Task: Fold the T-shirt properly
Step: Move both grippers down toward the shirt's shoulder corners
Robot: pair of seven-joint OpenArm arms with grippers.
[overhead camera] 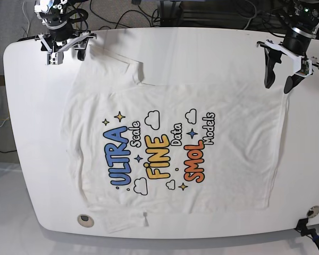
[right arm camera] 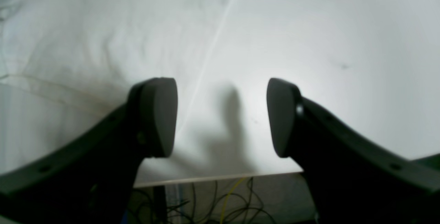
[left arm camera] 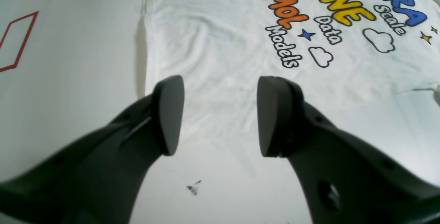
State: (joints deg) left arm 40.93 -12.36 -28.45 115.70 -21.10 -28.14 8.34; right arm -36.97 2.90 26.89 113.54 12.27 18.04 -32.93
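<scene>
Lying flat and print-up, the T-shirt covers most of the white table in your base view, and you have no bin, tray or other holder anywhere on that surface. Your shirt is white with "ULTRA Scale FINE Data SMOL Models" in blue, yellow and orange, ringed by outlined clouds and small stars; 1 sleeve reaches toward the upper left of the base view, another lies at the lower edge, and light wrinkles run through the cloth.

Your left gripper hangs with its jaws partly open and nothing between them, over the plain lower part of the shirt beside its hem. Your right gripper is open wider and empty, near the table's edge, with rumpled white cloth to one side.

Your left wrist view shows the red outline marked on the table and a small dark smudge near the pads. Your right wrist view shows the tangled cables below the table edge.
</scene>
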